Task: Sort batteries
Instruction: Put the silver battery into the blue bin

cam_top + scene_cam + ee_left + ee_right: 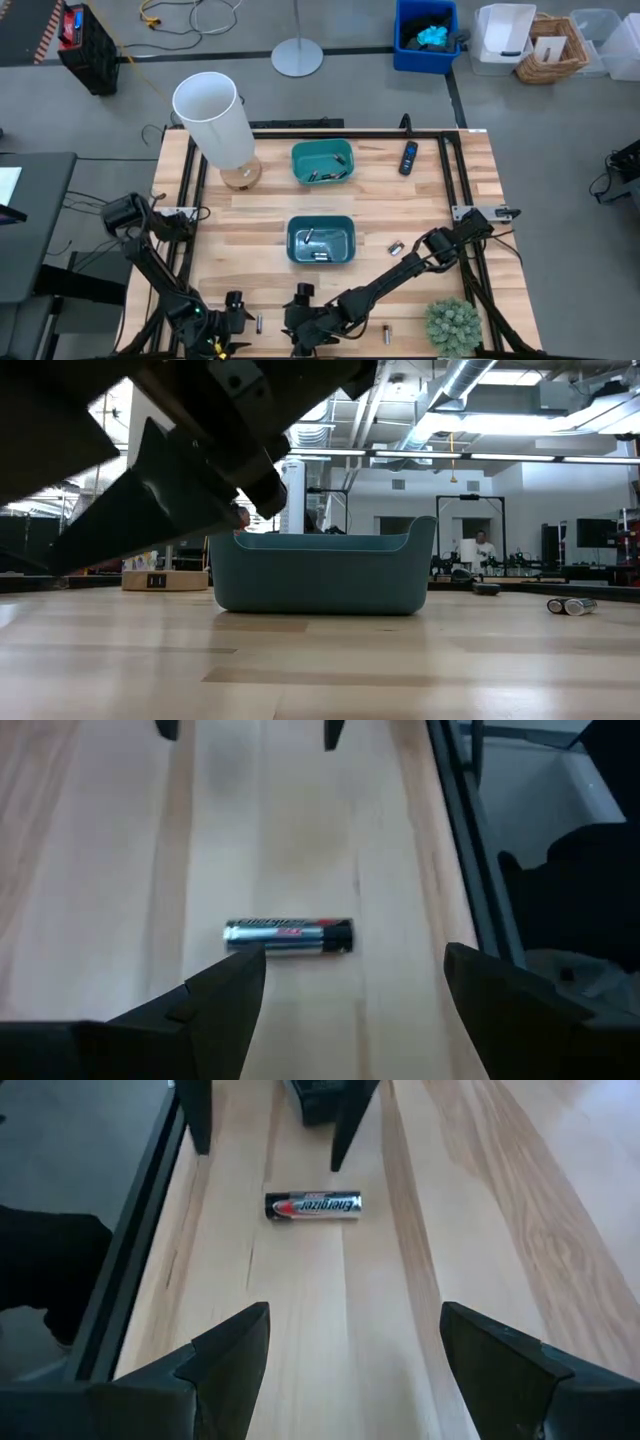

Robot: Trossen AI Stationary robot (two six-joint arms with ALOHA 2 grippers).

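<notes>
On a wooden bench, two teal bins already hold several batteries. Others lie loose: one between both arms at the near edge, a few at right. The left gripper and right gripper hover beside it, jaws wide and empty.

Small black-and-silver cylindrical battery with red label lying sideways on pale wooden plank tabletop, right gripper with dark fingers spread apart, other arm's dark fingers just beyond battery
</notes>
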